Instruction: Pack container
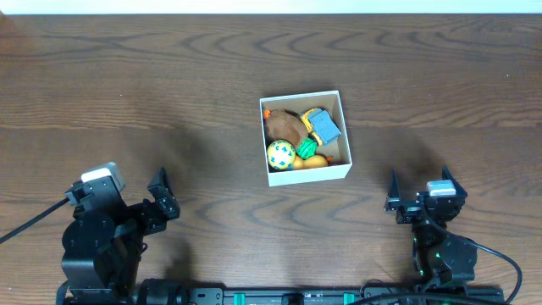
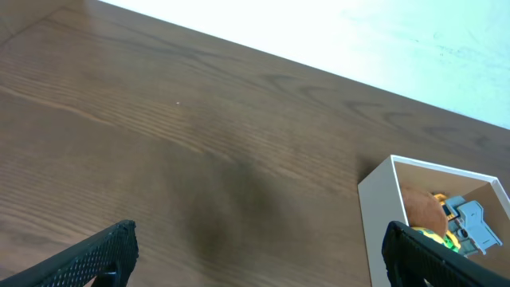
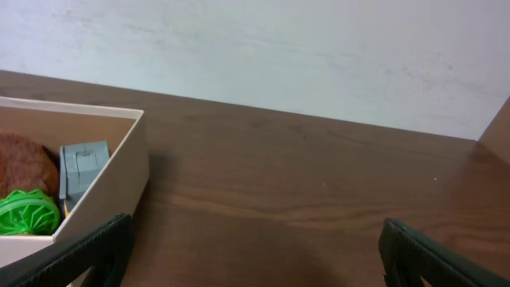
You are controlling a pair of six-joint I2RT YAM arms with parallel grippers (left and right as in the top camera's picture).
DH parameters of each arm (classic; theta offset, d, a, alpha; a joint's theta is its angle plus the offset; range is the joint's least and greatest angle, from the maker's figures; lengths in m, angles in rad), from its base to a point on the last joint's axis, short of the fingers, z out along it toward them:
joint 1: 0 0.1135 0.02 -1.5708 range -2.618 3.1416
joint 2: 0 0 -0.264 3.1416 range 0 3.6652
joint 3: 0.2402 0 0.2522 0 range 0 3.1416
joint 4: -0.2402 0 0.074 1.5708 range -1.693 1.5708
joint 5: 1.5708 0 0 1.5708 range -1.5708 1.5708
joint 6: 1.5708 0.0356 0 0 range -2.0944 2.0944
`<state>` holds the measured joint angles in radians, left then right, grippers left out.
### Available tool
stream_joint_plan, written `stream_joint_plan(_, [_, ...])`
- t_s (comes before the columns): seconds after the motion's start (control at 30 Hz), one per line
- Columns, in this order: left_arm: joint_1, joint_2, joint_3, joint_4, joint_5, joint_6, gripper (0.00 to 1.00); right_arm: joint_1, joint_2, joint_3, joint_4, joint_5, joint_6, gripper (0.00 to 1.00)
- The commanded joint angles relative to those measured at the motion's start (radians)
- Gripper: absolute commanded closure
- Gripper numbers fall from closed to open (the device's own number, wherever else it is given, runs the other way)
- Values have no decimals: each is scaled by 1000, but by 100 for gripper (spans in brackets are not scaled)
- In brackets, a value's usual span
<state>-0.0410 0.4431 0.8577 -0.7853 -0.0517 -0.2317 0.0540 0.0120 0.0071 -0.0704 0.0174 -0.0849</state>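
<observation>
Container [image 1: 310, 173] of toys [image 1: 284, 127] on the tabletop [image 1: 127, 76], both hands empty.
The left hand [image 2: 259, 259] and the right hand [image 3: 255, 255] each have their fingers spread wide apart, gripping nothing. The container lies ahead and right of the left hand, and ahead and left of the right hand, apart from both.

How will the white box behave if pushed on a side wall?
The container looks like thin cardboard, so probably light; shallow and wide, it should slide on the smooth table rather than tip. Its lidless walls may flex if squeezed.
</observation>
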Motion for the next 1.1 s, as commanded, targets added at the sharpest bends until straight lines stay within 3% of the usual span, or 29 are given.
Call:
stream_joint_plan(0.0, [3,0,-3,0,7,2,2,0,-7,-2,-5,-7,-14,1])
stream_joint_plan(0.4, [3,0,-3,0,7,2,2,0,-7,-2,-5,-7,-14,1])
stream_joint_plan(0.67, [3,-57,-36,-213,2,53,2,0,-7,-2,-5,-7,-14,1])
stream_joint_plan(1.07, [3,-363,-423,98,18,302,2,0,-6,-2,-5,-7,-14,1])
